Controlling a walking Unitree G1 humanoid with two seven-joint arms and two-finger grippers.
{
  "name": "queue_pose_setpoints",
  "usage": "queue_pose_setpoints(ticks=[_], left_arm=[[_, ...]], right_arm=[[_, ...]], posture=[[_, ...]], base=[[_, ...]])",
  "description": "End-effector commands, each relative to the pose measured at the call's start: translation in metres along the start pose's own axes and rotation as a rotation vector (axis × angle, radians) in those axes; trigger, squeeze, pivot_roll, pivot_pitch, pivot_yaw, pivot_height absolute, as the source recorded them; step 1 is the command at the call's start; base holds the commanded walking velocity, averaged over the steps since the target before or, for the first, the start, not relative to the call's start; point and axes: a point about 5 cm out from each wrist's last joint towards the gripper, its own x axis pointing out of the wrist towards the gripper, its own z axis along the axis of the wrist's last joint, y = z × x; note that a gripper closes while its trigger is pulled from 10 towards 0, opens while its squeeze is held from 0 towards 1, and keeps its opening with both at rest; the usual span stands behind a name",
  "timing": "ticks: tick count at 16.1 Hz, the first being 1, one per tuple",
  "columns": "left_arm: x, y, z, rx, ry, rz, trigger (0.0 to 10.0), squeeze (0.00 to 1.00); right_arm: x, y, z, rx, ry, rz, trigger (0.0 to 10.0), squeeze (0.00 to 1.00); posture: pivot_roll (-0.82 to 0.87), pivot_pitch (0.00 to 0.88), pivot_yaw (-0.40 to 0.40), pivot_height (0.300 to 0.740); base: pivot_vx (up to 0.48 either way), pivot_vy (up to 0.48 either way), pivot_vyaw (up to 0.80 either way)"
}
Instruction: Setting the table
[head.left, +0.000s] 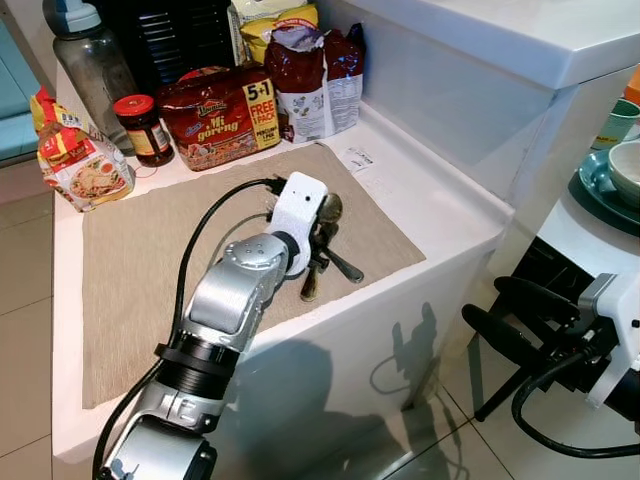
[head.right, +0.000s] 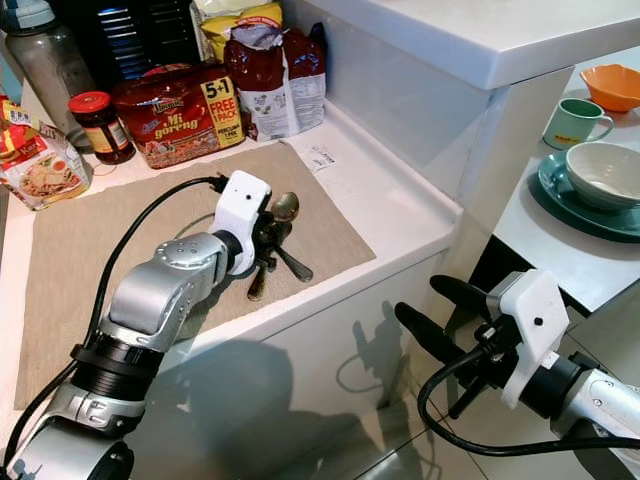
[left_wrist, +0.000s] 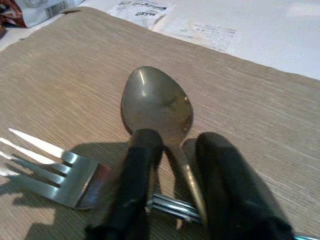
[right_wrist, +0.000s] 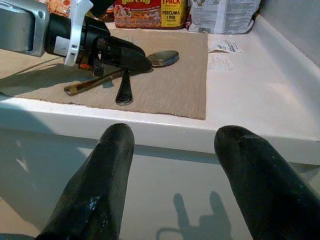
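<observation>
1. The right gripper (head.right: 432, 305) is hanging nearest to the camera, in front of the white counter (head.left: 440, 215), higher than its top. Its two black fingers (right_wrist: 105, 170) are standing wide apart and are holding nothing.
2. The left arm is reaching over the counter edge onto the beige placemat (head.left: 140, 240). The left gripper (left_wrist: 172, 162) is pointing down at the cutlery that is lying near the front right part of the mat.
3. The spoon (left_wrist: 157, 107) is lying flat on the mat with its bowl turned away from the wrist. Its thin handle is passing through the gap between the two fingers.
4. The jaws are standing only a little open, one finger on each side of the spoon's neck. I cannot tell if the pads are already pressing on the handle.
5. The fork (left_wrist: 52, 167) is lying across under the spoon's handle, its tines pointing to one side of the gripper. The fingers are covering the place where the two pieces are crossing.
6. A paper receipt (head.left: 357, 158) is lying on the bare counter just beyond the mat's far right corner.
7. At the far side of the counter, a noodle multipack (head.left: 218, 115) and a dark red bag (head.left: 300, 80) are standing against the wall, with a jar with a red lid (head.left: 143, 128) and a single noodle packet (head.left: 85, 165) to the left.
8. Farther to the right, on a separate white surface, a bowl (head.right: 610, 172) is sitting on a teal plate (head.right: 560, 200), with a green mug (head.right: 575, 122) and an orange bowl (head.right: 612, 86) behind.
</observation>
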Motion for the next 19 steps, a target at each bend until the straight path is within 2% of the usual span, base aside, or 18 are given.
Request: queue_pose_setpoints(ticks=[1, 8, 14, 16, 18, 19], left_arm=[[0.001, -0.002, -0.012, 0.012, 0.059, -0.006, 0.0, 0.13], [-0.002, -0.001, -0.005, 0.037, 0.015, -0.003, 0.0, 0.14], [-0.009, 0.005, 0.011, -0.029, -0.066, 0.014, 0.0, 0.15], [-0.015, 0.009, 0.016, -0.063, -0.102, 0.031, 0.0, 0.16], [-0.016, 0.011, 0.017, -0.059, -0.107, 0.04, 0.0, 0.16], [-0.018, 0.012, 0.016, 0.014, -0.087, 0.05, 0.0, 0.15]], right_arm=[[0.0, 0.001, 0.0, -0.021, 0.01, 0.005, 10.0, 0.0], [0.001, 0.0, 0.0, -0.025, 0.012, 0.003, 10.0, 0.0], [0.004, -0.004, 0.001, -0.021, 0.003, 0.0, 10.0, 0.0], [0.01, -0.005, 0.001, -0.019, -0.008, 0.012, 10.0, 0.0], [0.011, -0.006, 0.001, -0.02, -0.013, 0.014, 10.0, 0.0], [0.012, -0.006, 0.001, -0.022, -0.014, 0.016, 10.0, 0.0]], posture=[[-0.12, 0.024, 0.057, 0.74], [-0.1, 0.023, 0.047, 0.74], [-0.08, 0.017, 0.028, 0.74], [-0.06, 0.003, 0.019, 0.74], [-0.05, 0.0, 0.018, 0.74], [-0.05, 0.0, 0.017, 0.74]], base=[[0.0, 0.0, 0.0], [0.0, 0.0, 0.0], [0.0, 0.0, 0.0], [0.0, 0.0, 0.0], [0.0, 0.0, 0.0], [0.0, 0.0, 0.0]])
